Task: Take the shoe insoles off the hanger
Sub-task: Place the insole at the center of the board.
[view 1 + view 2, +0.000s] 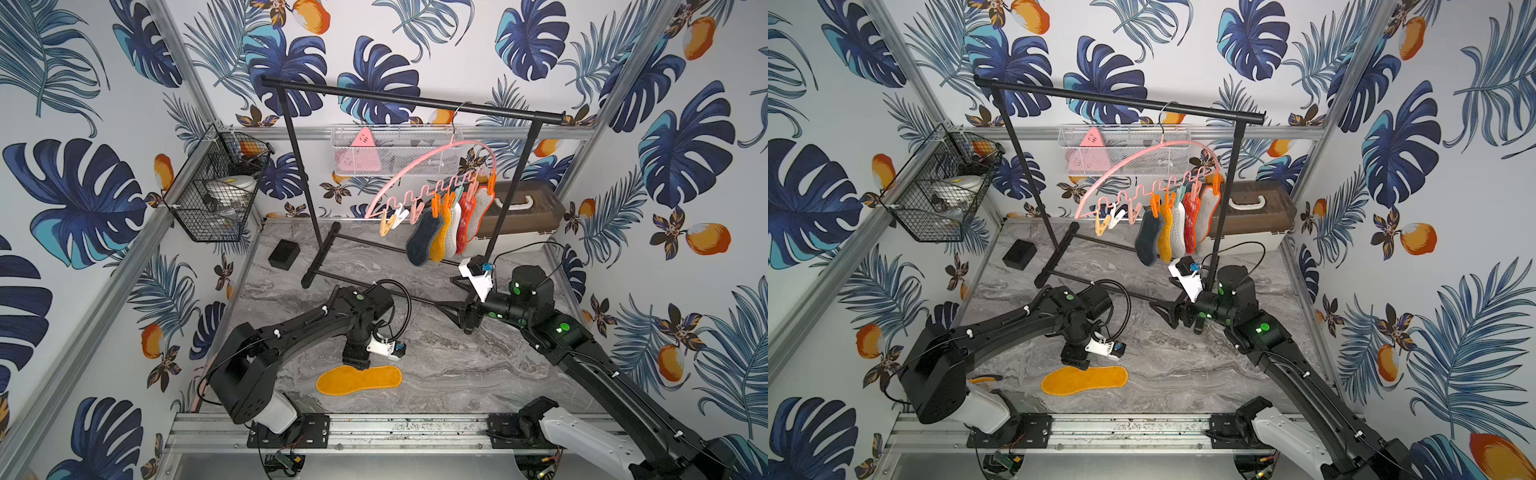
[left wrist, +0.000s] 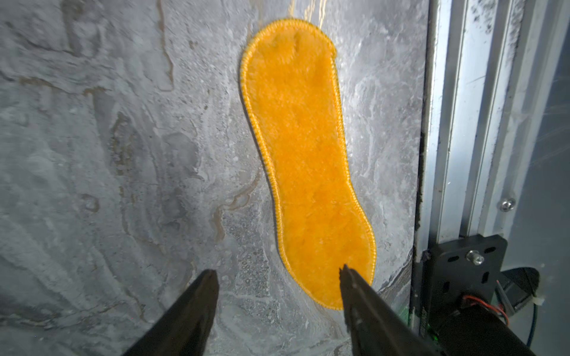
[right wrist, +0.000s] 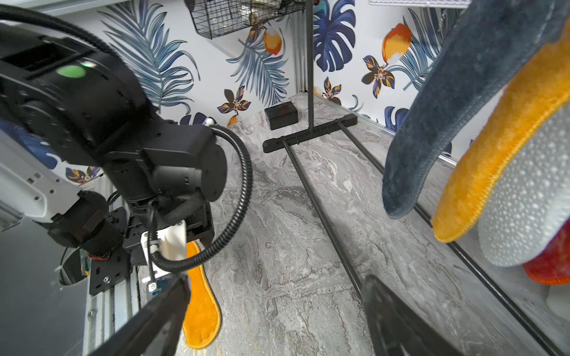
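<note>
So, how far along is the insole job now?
Done: one orange insole lies flat on the table. In hand: nothing, the left claw and right claw are both open. Left: five insoles hang clipped on the pink hanger.

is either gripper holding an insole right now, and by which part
Nothing is held. The left gripper is open over one end of the orange insole, which lies flat on the table. The right gripper is open and empty.

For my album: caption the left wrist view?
Open left tool over flat orange fabric insole on grey marbled table.
</note>
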Action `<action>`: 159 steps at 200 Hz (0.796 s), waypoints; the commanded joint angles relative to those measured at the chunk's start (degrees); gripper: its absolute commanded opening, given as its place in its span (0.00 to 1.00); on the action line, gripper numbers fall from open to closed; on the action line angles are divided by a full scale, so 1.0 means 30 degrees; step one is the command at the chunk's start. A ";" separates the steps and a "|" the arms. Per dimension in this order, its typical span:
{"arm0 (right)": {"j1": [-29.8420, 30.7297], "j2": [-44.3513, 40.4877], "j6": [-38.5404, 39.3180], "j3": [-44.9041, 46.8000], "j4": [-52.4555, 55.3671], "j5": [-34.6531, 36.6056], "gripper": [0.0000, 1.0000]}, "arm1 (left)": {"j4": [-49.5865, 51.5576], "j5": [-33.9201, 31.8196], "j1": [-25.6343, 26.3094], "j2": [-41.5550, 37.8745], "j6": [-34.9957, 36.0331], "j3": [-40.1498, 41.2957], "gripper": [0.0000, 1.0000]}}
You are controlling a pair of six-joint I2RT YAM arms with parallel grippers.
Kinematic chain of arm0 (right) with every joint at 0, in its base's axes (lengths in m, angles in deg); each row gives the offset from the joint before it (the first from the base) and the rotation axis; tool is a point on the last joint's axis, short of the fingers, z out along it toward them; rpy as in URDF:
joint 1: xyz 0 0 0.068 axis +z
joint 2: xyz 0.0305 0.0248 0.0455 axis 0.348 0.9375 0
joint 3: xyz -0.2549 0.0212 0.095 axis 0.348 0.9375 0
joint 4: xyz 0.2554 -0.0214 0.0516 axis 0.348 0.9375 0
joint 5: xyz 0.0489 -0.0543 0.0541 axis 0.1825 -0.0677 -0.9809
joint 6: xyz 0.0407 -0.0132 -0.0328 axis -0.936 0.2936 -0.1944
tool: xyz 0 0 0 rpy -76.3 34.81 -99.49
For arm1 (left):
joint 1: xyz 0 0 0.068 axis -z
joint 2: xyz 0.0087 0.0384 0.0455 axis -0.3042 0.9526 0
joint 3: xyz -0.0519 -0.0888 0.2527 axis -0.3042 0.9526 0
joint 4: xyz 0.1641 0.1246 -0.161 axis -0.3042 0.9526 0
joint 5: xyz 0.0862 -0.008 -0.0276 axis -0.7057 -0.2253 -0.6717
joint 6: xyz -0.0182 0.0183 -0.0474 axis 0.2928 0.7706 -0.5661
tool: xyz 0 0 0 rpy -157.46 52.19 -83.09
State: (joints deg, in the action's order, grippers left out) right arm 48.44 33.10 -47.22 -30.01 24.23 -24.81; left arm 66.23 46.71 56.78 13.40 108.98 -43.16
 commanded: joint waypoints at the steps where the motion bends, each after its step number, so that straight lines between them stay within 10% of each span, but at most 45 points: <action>1: 0.0032 0.0316 -0.2229 0.0121 -0.1360 0.2025 0.90 | -0.0120 0.1729 -0.0293 -0.1155 -0.0568 -0.0370 0.70; 52: 0.0028 -0.0213 -0.2917 0.0708 -0.2877 0.5129 0.89 | -0.4716 0.4890 -0.1162 -0.4003 -0.4212 0.0638 0.73; 159: 0.0035 -0.1977 -0.1663 0.0656 -0.1273 0.6364 0.89 | -1.5481 1.0804 -0.6092 -0.1644 -0.8692 0.0351 0.74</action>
State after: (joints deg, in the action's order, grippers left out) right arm 48.44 27.94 -53.78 -27.95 18.85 -6.63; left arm 32.20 71.54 40.63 7.10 87.56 -41.52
